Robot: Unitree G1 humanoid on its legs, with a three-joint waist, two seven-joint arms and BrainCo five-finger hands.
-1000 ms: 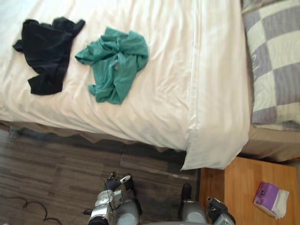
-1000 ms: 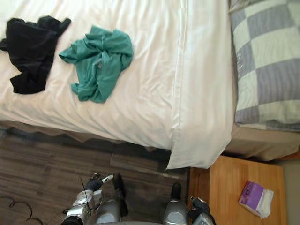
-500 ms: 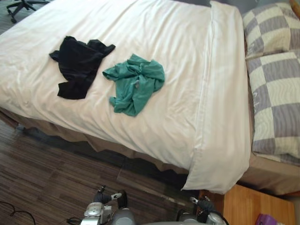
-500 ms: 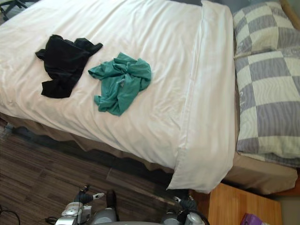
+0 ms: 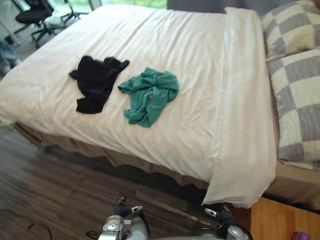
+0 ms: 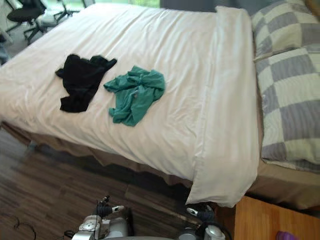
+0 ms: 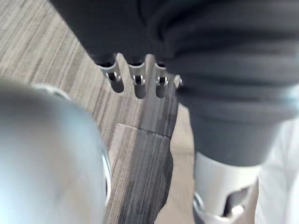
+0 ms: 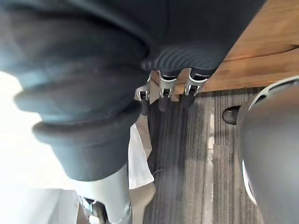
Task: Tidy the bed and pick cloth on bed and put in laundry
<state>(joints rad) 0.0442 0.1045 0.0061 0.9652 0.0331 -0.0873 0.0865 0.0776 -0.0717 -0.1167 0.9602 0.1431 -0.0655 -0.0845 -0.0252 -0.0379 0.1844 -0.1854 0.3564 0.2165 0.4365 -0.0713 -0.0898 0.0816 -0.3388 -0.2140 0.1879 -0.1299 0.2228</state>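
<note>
A crumpled green cloth (image 5: 150, 95) lies on the white duvet (image 5: 200, 70) near the middle of the bed. A black cloth (image 5: 95, 82) lies just left of it, the two almost touching. Both my hands hang low by the floor in front of the bed, far from the cloths. My left hand (image 7: 139, 86) has its fingers straight over the wood floor and holds nothing. My right hand (image 8: 163, 93) is also straight-fingered and empty, beside the hanging corner of the duvet (image 8: 140, 163).
Grey-and-cream checkered pillows (image 5: 300, 100) lie at the head of the bed on the right. A wooden nightstand (image 5: 280, 220) stands at the lower right with a purple pack (image 5: 300, 235) on it. An office chair (image 5: 32, 15) stands beyond the bed's far left corner.
The whole picture has shifted as the camera tilted up, bringing in more of the bed and the chair. The cloths lie as before.
</note>
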